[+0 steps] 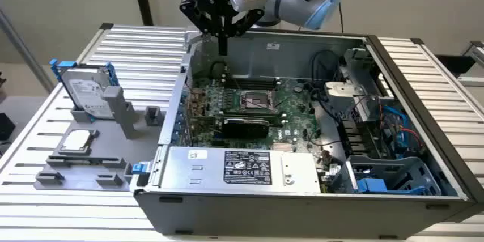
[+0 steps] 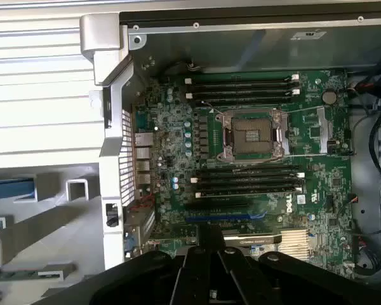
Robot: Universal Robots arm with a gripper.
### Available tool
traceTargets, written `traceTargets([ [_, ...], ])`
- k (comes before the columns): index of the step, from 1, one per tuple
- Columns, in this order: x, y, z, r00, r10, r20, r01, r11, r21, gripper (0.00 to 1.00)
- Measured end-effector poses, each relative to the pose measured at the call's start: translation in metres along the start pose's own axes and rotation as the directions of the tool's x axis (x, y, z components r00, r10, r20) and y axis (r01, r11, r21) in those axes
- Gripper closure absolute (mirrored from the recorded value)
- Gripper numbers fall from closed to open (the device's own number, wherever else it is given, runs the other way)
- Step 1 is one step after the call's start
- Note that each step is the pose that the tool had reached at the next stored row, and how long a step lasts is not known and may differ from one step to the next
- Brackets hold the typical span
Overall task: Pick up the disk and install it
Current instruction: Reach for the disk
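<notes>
Slatted table point(image 1: 136, 43) carries an open computer case point(image 1: 302, 213). The gripper point(image 1: 223, 48) hangs over the motherboard, fingers together and holding nothing. The disk point(image 1: 85, 90) stands upright in a grey holder point(image 1: 121, 111) at the exterior view's left, well apart. I think a low sideways move could strike the case wall.

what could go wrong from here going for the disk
1. The gripper hangs over the motherboard, while the disk stands on edge in a grey holder outside the computer, at the exterior view's left. If it travels low, it might clip the case wall between them.
2. A grey post stands right in front of the disk. A skewed approach could strike it or tip the disk.
</notes>
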State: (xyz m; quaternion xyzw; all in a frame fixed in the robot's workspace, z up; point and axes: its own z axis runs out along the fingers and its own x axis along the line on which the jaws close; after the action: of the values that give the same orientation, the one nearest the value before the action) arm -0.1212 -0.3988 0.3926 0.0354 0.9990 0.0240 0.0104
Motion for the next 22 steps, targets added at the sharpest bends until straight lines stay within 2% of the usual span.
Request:
traceTargets([
  [9,0.0,0.0,0.0,1.0,0.0,0.0,0.0,1.0,0.0,1.0],
  [14,0.0,-0.0001,0.0,1.0,0.0,0.0,0.0,1.0,-0.0021,1.0],
  [16,0.006,-0.0004,-0.0002,1.0,0.0,-0.0003,0.0,1.0,-0.0019,1.0],
  [22,0.033,-0.0022,-0.0007,1.0,0.0,-0.0001,0.0,1.0,-0.0021,1.0],
])
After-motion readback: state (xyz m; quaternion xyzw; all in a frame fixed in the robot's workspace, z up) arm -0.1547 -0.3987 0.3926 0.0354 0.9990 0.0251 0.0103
